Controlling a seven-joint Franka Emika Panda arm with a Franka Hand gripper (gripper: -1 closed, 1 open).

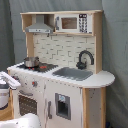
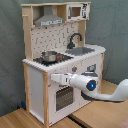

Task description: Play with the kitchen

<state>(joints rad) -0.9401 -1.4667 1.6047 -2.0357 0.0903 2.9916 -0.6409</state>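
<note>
The kitchen (image 1: pixel 65 55) is a tall toy unit of white panels and light wood, seen in both exterior views (image 2: pixel 60 40). A metal pot (image 1: pixel 31 62) sits on the red-ringed hob. Beside it are the grey sink (image 1: pixel 72 73) and the black faucet (image 1: pixel 85 57). My white arm (image 2: pixel 92 85) reaches in from the second exterior view's right. The gripper (image 2: pixel 52 78) is at the front panel, just above the oven door (image 2: pixel 62 97) and below the pot (image 2: pixel 49 56). In the first exterior view the gripper (image 1: pixel 11 80) shows at the left edge, next to the knobs (image 1: pixel 34 83).
A range hood (image 1: pixel 39 25) and a toy microwave (image 1: pixel 70 22) top the unit. A grey curtain (image 2: pixel 115 30) hangs behind. The kitchen stands on wooden boards (image 2: pixel 20 117). A white part of the arm (image 1: pixel 22 121) fills the first exterior view's lower left.
</note>
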